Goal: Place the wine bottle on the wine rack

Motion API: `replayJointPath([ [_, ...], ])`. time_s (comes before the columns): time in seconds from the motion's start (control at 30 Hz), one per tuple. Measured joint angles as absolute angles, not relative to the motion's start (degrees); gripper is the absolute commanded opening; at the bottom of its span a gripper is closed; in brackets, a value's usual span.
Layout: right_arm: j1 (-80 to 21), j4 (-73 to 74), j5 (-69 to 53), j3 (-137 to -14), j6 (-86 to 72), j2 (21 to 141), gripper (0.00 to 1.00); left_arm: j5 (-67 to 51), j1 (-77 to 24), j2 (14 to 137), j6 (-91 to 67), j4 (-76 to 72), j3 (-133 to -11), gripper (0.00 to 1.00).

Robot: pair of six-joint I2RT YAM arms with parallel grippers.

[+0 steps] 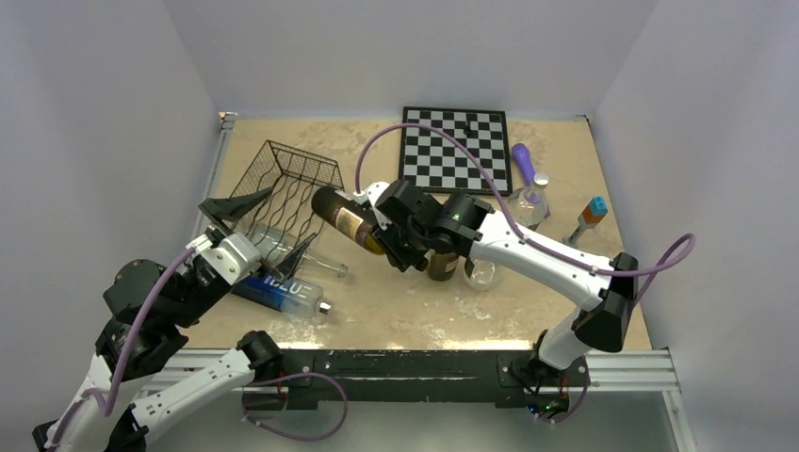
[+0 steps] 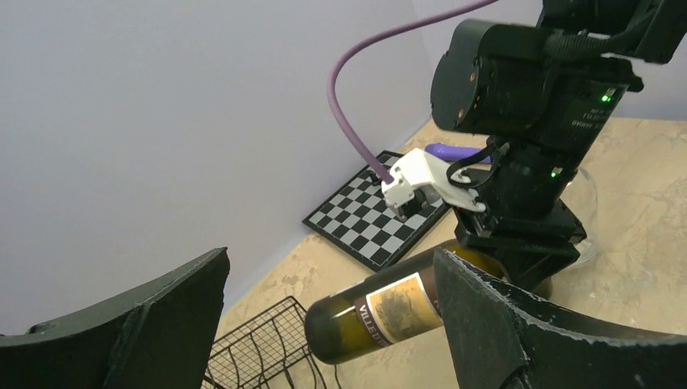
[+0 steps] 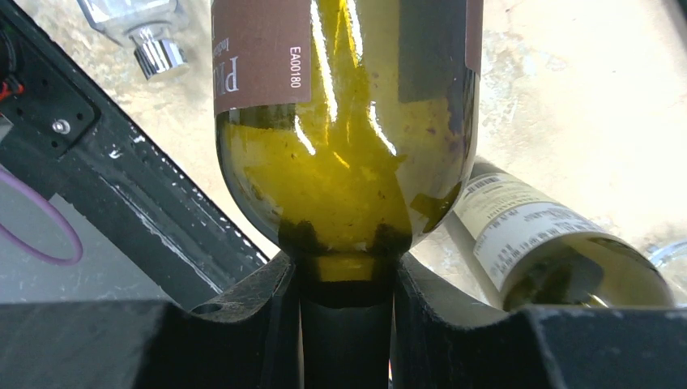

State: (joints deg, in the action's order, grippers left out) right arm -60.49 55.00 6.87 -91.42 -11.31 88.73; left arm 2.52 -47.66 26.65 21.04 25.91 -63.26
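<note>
My right gripper [image 1: 394, 237] is shut on the neck of the wine bottle [image 1: 344, 218], a dark green bottle with a brown and tan label. It holds the bottle nearly level above the table, base pointing left toward the black wire wine rack [image 1: 283, 181]. In the right wrist view the fingers [image 3: 251, 301] clamp the neck below the bottle's shoulder [image 3: 348, 154]. My left gripper [image 1: 264, 229] is open and empty at the rack's near end. Through its jaws I see the bottle's base [image 2: 381, 314] beside the rack's corner [image 2: 259, 348].
A second wine bottle [image 1: 443, 266] stands just to the right of the right gripper, beside a small glass [image 1: 481, 274]. A clear bottle [image 1: 283, 247] and a blue-labelled bottle [image 1: 281, 293] lie near the left gripper. Chessboard [image 1: 457, 149], purple object [image 1: 523, 162], flask [image 1: 528, 203] and marker [image 1: 589, 217] sit at the back right.
</note>
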Motion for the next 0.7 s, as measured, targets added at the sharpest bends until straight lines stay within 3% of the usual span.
replayJointPath([
  [0.7,-60.75,54.06,1.74,-90.15,-12.97,103.13,0.0,1.43,-47.66,27.88,20.27,33.36,-64.29,0.99],
])
